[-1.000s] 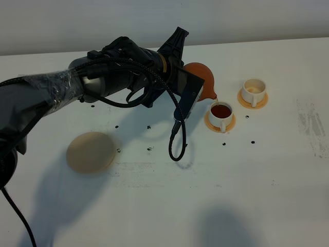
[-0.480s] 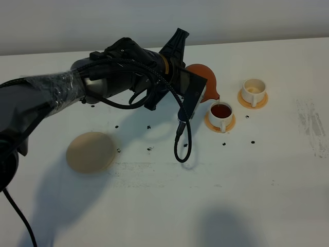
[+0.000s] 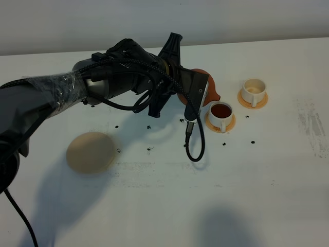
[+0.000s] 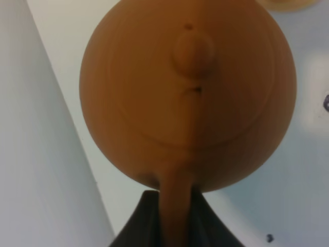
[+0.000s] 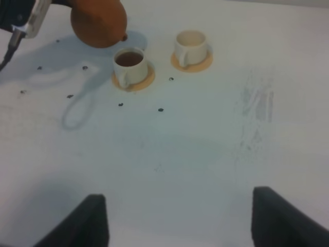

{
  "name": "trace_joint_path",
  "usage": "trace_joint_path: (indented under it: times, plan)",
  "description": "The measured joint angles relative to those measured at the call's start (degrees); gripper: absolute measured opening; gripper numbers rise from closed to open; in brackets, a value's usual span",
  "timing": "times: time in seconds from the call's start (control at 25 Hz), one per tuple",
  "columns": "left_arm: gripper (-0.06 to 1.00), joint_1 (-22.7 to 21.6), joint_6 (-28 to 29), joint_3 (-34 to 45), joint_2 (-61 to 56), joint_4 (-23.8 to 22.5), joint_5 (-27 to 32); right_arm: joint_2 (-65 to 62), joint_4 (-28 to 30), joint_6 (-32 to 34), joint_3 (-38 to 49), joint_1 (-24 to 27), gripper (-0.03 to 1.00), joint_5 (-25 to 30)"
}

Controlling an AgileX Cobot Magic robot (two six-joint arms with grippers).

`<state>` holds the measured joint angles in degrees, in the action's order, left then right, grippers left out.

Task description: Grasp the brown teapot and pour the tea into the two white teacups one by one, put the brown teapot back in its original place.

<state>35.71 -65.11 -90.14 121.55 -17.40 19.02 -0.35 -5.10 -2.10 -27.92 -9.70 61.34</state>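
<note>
left gripper (image 4: 174,216): closed tight on the loop handle of the brown teapot (image 4: 187,92); the dark fingers (image 4: 146,221) press the handle from both sides.
brown teapot: held in the air above the table (image 3: 257,180), just beside the near teacup (image 3: 221,112) on its left in the high view, with the short spout turned toward this cup. the wrist camera box hides most of it in the high view. it is well apart from the tan coaster (image 3: 91,152).
change in teapot: one second ago it leaned more over the near teacup and a thin stream fell from the spout into the cup. now the stream does not show, and the pot sits a little nearer the front and is more covered by the wrist.
change in arm: the wrist has rolled, and the black cable loop (image 3: 195,149) has swung to the right.
near teacup: stands on its orange saucer (image 3: 227,125) and holds the tea (image 3: 221,109), dark reddish brown, close to the rim. its place is the same as before.
far teacup (image 3: 254,90): stands on its own orange saucer (image 3: 262,103), to the right of the near one and a little apart. its inside looks pale. it has not moved.
tan coaster: lies flat on the left part of the table, nothing on it, same place as before.
right gripper (image 5: 177,206): only seen in its own wrist view; the two dark fingers (image 5: 87,221) stand wide apart and hold nothing, far from the cups.
table: white, with small black specks around the cups and the cable.
</note>
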Motion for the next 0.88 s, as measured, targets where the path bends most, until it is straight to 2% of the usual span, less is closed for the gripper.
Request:
trace_joint_path:
  times: [0.2,0.56,0.88]
  plan:
    - [0.1,0.0,4.31,0.0,0.05,0.97,0.55,0.0,0.0,0.0,0.0,0.0,0.59,0.0]
    - [0.1,0.0,11.79,0.0,-1.45,5.46,2.62,0.0,0.0,0.0,0.0,0.0,0.59,0.0]
    - [0.1,-0.22,23.62,0.0,-2.99,8.65,5.45,0.0,0.0,0.0,0.0,0.0,0.59,0.0]
